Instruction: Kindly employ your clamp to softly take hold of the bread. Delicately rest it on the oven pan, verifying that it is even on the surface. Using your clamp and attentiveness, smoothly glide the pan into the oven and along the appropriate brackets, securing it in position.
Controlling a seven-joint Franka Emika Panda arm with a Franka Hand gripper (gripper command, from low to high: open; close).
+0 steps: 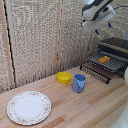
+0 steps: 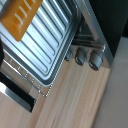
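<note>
The bread (image 1: 103, 59) lies on the oven pan (image 1: 114, 63) at the right edge of the exterior view, an orange-brown piece resting flat across the pan's bars. In the wrist view the bread (image 2: 21, 17) fills the upper left corner, lying on the ribbed metal of the oven pan (image 2: 50, 42), whose rounded edge runs diagonally through the frame. The pan sits at the mouth of the oven (image 1: 116, 44), whose dark top shows just above it, and the open oven door (image 1: 96, 72) slopes down toward the table below the pan. Three oven knobs (image 2: 81, 56) line up beside the pan in the wrist view.

The clamp (image 1: 103, 24) hangs in the upper right of the exterior view, above the oven and clear of the bread; its fingers point down, and they are spread.

On the wooden table (image 1: 90, 105), a yellow bowl (image 1: 63, 77) and a blue cup (image 1: 79, 83) stand near the centre, close beside each other. A patterned plate (image 1: 29, 107) lies in the lower left.
</note>
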